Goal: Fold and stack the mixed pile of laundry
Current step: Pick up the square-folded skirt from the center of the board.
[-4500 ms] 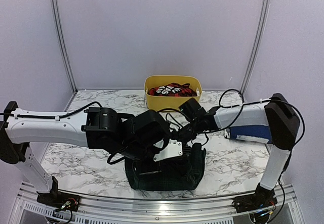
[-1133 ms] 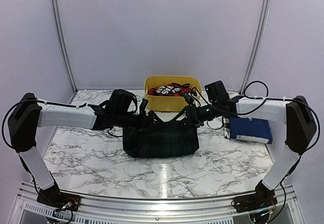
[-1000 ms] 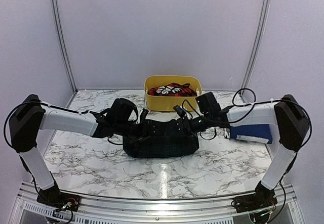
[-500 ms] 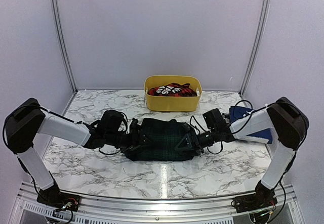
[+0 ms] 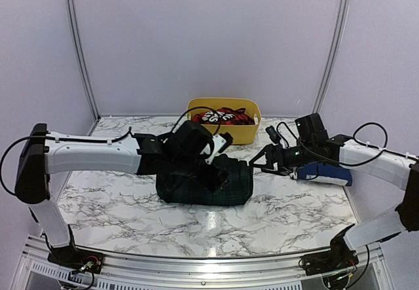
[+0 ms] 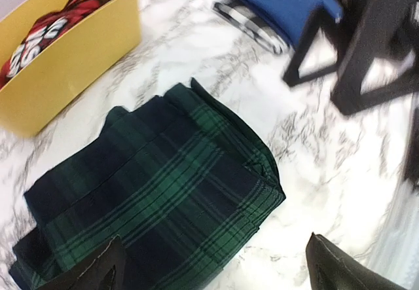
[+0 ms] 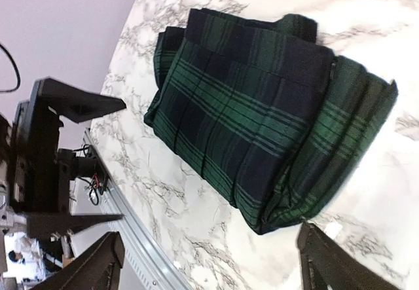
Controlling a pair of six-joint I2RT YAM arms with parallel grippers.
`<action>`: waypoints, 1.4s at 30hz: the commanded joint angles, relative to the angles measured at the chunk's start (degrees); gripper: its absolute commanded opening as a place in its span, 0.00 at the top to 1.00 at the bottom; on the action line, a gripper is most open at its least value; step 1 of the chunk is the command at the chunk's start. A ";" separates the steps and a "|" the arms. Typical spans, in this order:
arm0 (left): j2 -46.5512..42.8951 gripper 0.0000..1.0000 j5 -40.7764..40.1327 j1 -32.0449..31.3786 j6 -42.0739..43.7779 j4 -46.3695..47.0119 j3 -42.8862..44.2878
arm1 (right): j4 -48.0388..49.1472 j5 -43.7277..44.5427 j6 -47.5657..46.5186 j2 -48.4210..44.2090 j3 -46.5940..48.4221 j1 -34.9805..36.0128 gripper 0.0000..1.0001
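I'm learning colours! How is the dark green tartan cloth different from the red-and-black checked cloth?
The dark green tartan cloth lies folded on the marble table; the red-and-black checked cloth sits bunched up inside the yellow plastic tub. The tartan one is green and navy; the other is red, black and white. Both are checked cloth.

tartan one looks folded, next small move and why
Probably lower the open right pincer onto the right edge of the tartan garment to grip it. It lies folded on the table, the left pincer is open too, and the folded blue garment further right looks like the stack to join.
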 commanded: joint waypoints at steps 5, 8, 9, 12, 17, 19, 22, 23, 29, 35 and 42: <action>14.56 0.05 -13.32 -7.75 22.51 -6.79 9.64 | -5.45 11.00 2.73 -11.58 -3.76 -6.25 0.01; 17.10 0.11 -13.75 -8.98 25.87 -4.22 9.37 | -2.67 6.69 6.75 -12.51 -8.06 -8.86 0.02; 18.04 0.14 -13.71 -9.29 26.99 -3.47 9.34 | -1.45 5.29 8.11 -12.40 -9.67 -9.18 0.02; 21.16 0.26 -15.08 -10.05 29.63 -1.59 9.93 | 2.76 1.78 11.93 -11.65 -14.50 -9.26 0.01; 24.98 0.47 -18.68 -10.35 32.29 1.68 9.14 | 7.89 0.04 16.93 -9.85 -19.35 -9.26 0.02; 25.28 0.60 -19.38 -10.27 32.40 3.29 8.91 | 9.69 -0.34 17.84 -8.41 -20.53 -9.28 0.01; 24.60 0.81 -16.24 -10.09 31.09 4.29 9.43 | 15.71 -1.92 20.94 -5.58 -23.25 -9.10 0.02; 24.27 0.88 -14.87 -10.09 30.58 4.35 9.69 | 18.29 -2.36 22.28 -4.58 -23.92 -9.04 0.02; 22.05 1.00 -9.32 -9.75 26.42 4.80 9.66 | 31.35 -2.52 28.47 2.48 -24.30 -5.11 0.02; 20.29 1.00 -7.00 -8.82 23.16 6.36 8.33 | 39.33 -1.91 32.35 10.36 -22.07 -0.01 0.02; 18.27 1.00 -5.52 -8.77 21.49 8.43 6.87 | 50.00 -0.62 40.10 19.82 -20.82 2.62 0.05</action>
